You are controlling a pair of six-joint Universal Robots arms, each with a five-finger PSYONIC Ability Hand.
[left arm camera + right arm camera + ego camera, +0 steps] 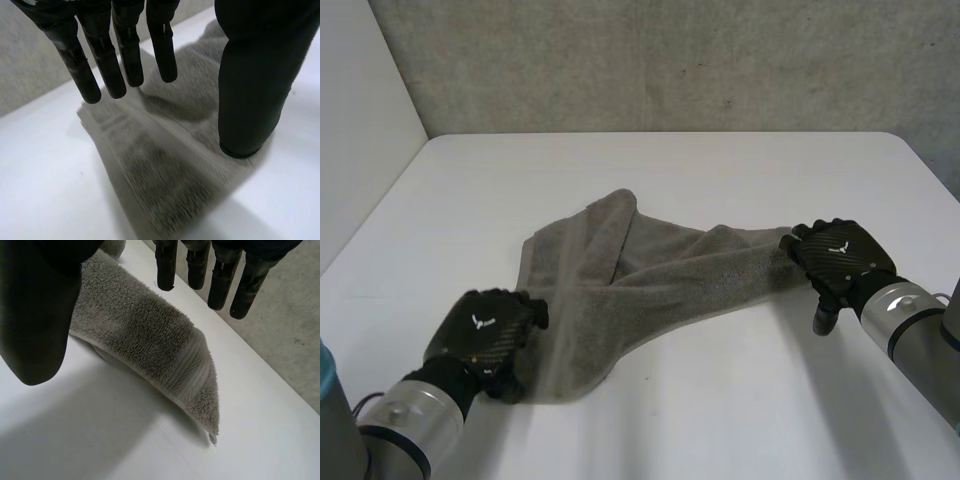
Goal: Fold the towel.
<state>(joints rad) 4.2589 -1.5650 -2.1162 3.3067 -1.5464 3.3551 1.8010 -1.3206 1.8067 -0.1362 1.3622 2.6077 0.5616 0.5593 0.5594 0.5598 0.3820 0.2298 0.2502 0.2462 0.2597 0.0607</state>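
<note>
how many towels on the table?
1: a grey terry towel, bunched up, black left hand at its near corner, black right hand at its right end. A second beneath seems unlikely.

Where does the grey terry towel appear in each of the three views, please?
Head view: grey terry towel mid-table, between left hand and right hand.
Left wrist view: towel beneath the left hand's palm.
Right wrist view: towel beneath the right hand's palm.
Shared landmark: the white table.

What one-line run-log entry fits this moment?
towel: rumpled, not yet folded | left hand: open, above near corner | right hand: above right end
</note>
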